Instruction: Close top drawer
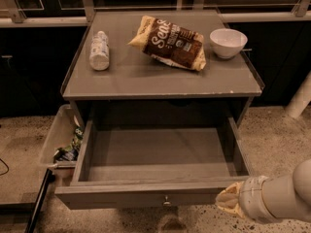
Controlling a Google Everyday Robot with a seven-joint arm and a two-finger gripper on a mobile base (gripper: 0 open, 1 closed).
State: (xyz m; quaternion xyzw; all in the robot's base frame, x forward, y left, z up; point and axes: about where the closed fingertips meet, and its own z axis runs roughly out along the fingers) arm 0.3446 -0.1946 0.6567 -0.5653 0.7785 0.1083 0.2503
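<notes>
Low at the right, the hand moves down by a wide-open drawer.
The top drawer (146, 195) stands pulled far out of the grey cabinet (243, 106), its inner floor in full view and its flat front towards us with the small round knob (166, 199) at the middle. The hand (229, 201) sits just beside the right end of that front, and the pale arm (286, 198) runs off to the bottom right corner. The hand is closed; I cannot tell whether it touches the wood. Up on the worktop (160, 81), a white bottle (99, 51) lies on its side at the left, a brown and cream snack bag (170, 42) lies in the middle and a white bowl (228, 42) stands at the right. A pale bin (54, 140) with clutter sits against the cabinet's left side.
</notes>
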